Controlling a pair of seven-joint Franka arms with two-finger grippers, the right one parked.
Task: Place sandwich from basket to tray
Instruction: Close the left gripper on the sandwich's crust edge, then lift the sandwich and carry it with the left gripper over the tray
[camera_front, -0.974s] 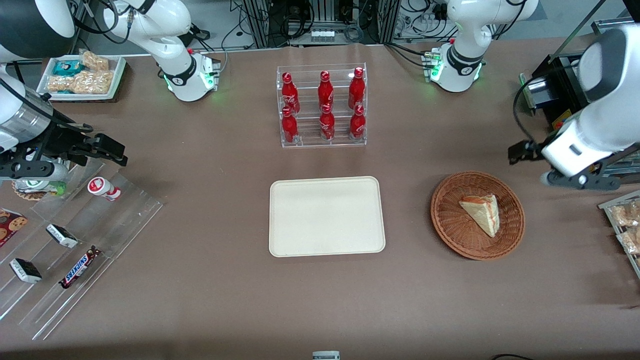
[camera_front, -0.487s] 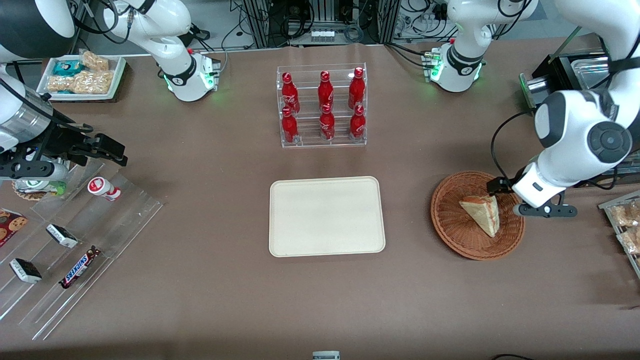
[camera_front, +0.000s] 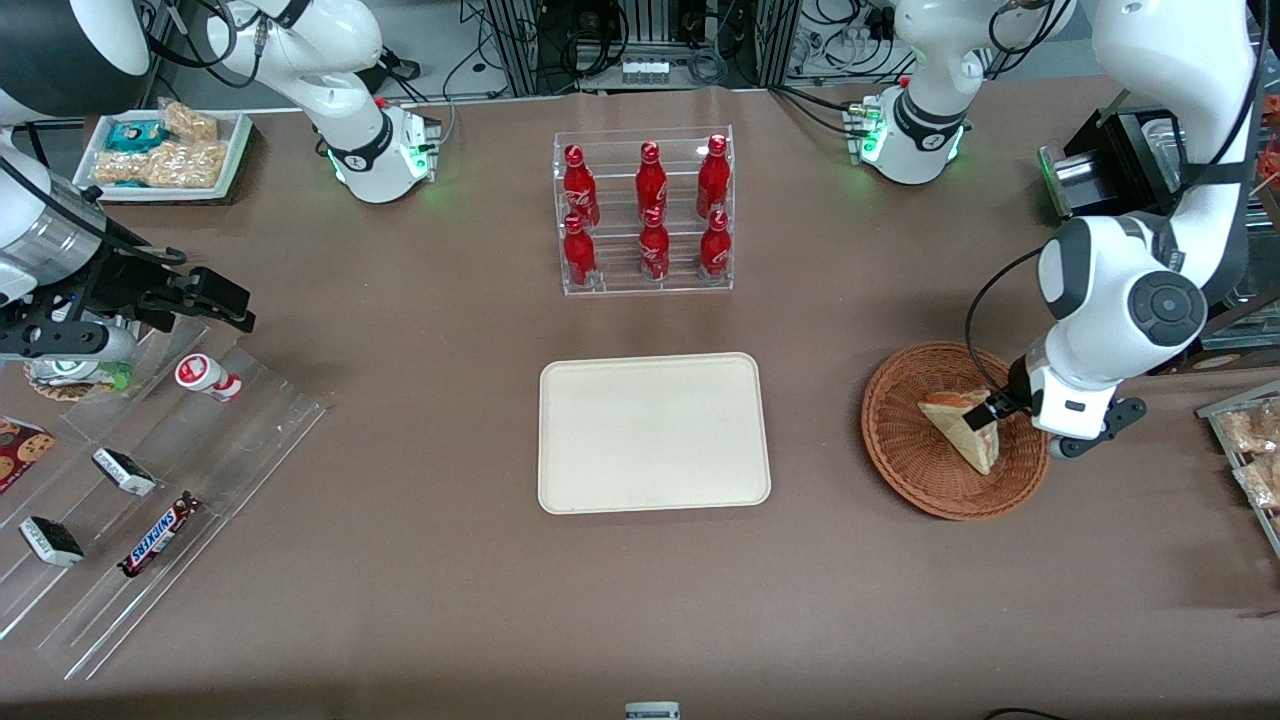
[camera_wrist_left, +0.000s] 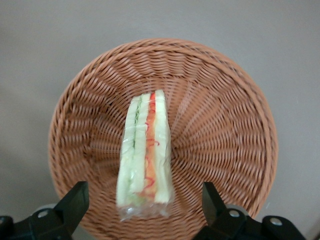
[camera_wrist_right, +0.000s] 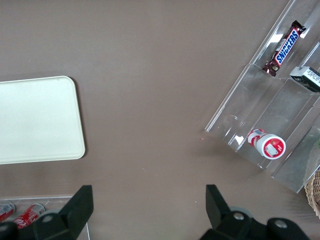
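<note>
The sandwich (camera_front: 958, 426) is a pale bread wedge in clear wrap with red-orange and green filling. It lies in the reddish-brown wicker basket (camera_front: 905, 445) toward the working arm's end of the table. In the left wrist view the sandwich (camera_wrist_left: 145, 155) stands on edge in the basket (camera_wrist_left: 225, 125). My left gripper (camera_front: 990, 410) hangs over the basket well above the sandwich's wide end. It is open, and its fingertips (camera_wrist_left: 75, 200) are still high above the sandwich. The cream-beige tray (camera_front: 654, 432) lies bare at the table's middle, also in the right wrist view (camera_wrist_right: 35, 120).
A clear rack of red bottles (camera_front: 645, 212) stands farther from the camera than the tray. A tray of bagged snacks (camera_front: 1250, 450) lies beside the basket at the table's edge. A clear stepped display with candy bars (camera_front: 150, 480) lies toward the parked arm's end.
My left arm has come almost straight down over the basket, until its open gripper hangs above the sandwich's wide end. The sandwich has not moved.
</note>
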